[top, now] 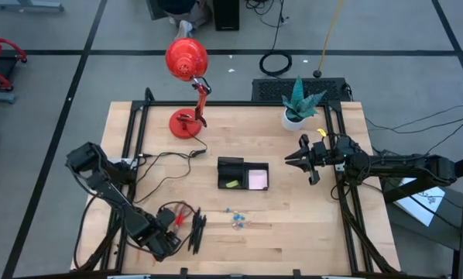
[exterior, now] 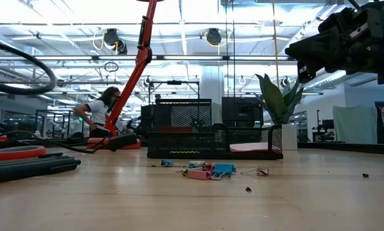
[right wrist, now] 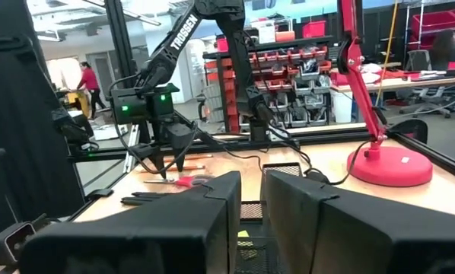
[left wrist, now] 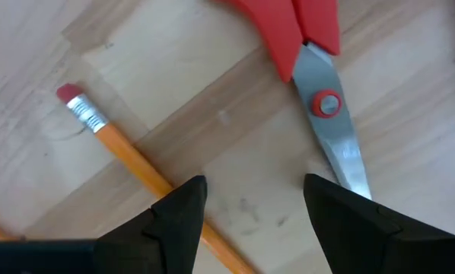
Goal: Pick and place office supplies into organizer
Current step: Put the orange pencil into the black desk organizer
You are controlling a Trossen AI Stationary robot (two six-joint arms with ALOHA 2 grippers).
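Lower left, the open left gripper (left wrist: 254, 202) hovers between orange wooden pencil (left wrist: 128, 156) and red-handled steel scissors (left wrist: 319, 72); the right gripper (top: 300, 157), nearly closed and empty, waits right of the black mesh organizer (top: 242, 173).

The organizer (top: 242, 173) is placed at the middle of the surface (top: 293, 225), with the clips (top: 236, 217) scattered before it and the lamp (top: 186, 116) and plant pot (top: 295, 118) behind it. The scissors (top: 179, 215), pencil (left wrist: 136, 164) and pens (top: 197, 231) are laid at the front left under the left claw (top: 168, 232); the right claw (top: 293, 157) is held to the organizer's right.
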